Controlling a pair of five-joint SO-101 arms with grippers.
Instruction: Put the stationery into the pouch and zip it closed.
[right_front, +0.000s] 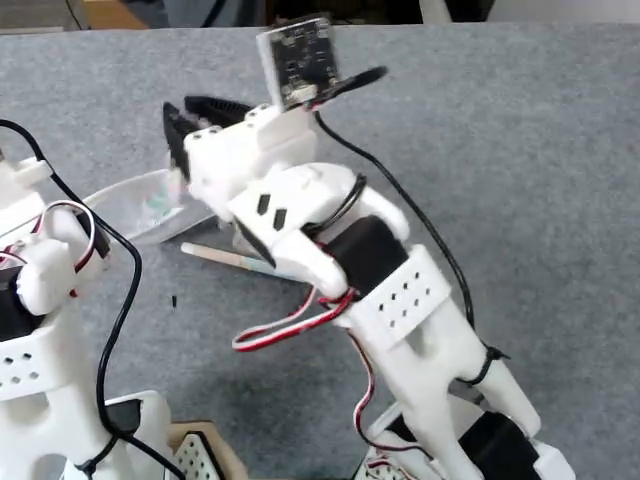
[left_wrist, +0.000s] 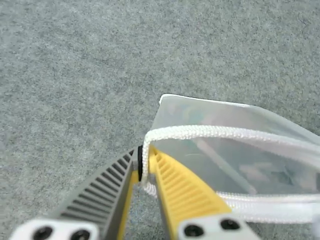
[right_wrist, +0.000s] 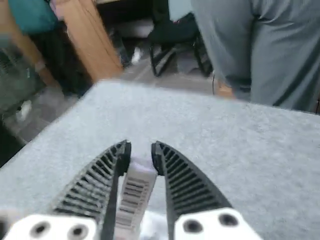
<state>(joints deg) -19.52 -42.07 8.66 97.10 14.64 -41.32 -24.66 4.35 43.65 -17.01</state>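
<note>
Pouch (left_wrist: 235, 150), clear with a white zipper, is lying on the gray tabletop (left_wrist: 75, 75) right at the left gripper (left_wrist: 142, 159), which is pinching the pouch's corner at the zipper end. The right gripper (right_wrist: 141, 150) is hovering just above the pouch's far end, clamping a white block (right_wrist: 134, 192) with a barcode label. A thin pen (right_front: 225, 257) is lying behind that gripper, beside the pouch.

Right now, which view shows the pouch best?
Left wrist view: the pouch sits close, its zipper edge pinched by the left gripper. In the high view, an arm covers part of it.
</note>
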